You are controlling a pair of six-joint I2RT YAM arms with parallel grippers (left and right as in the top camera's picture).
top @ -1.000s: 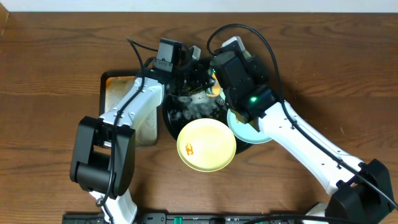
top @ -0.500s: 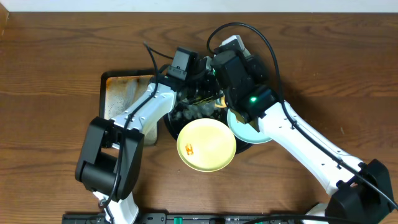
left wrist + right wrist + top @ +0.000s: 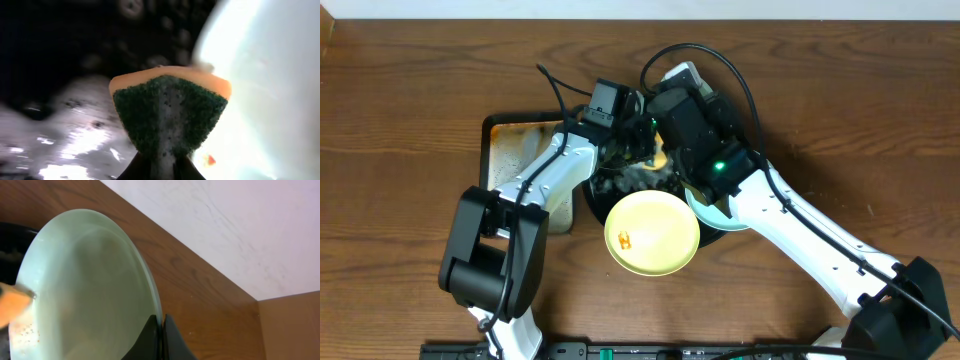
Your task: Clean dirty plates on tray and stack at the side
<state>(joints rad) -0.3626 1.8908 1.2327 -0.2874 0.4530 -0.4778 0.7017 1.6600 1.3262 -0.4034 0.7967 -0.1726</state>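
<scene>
Mint plate — seemingly — between right fingers

A robot lab — twin arms at a wooden table, white wall.

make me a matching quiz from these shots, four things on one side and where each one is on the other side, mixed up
Things:
1. sponge
2. yellow plate
3. tilted mint plate
4. rusty metal tray

Places:
A. pinched at its rim by the right gripper
B. on the table, left of the black tray
C. held in the left gripper
D. lying face up at the black tray's near edge

Pairs: 1-C, 2-D, 3-A, 4-B
</scene>
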